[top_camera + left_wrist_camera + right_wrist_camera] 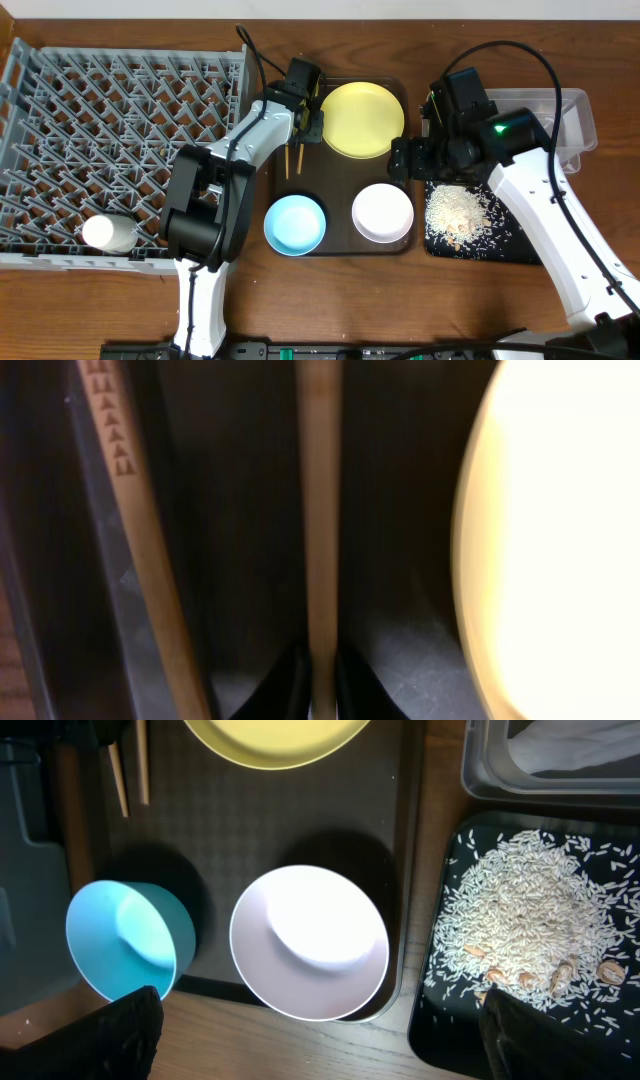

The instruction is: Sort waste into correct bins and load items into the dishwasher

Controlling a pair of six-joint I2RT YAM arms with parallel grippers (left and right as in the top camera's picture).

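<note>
Chopstick [320,540] pinched between left hand [321,695] fingertips, beside yellow plate [560,540].

You have bare bench [400,300] along the near edge. On the serving tray [340,180] the yellow plate [362,120] fills the far side, the blue bowl [295,223] and white bowl [383,213] the near side, with one open strip between. Your left pincer [320,695] sits in a tight lane, clamped on one chopstick [320,510], a second chopstick [140,540] just beside, the plate rim near opposite. The rack [120,110] is open except the white cup [108,233] at its near-left corner.
</note>
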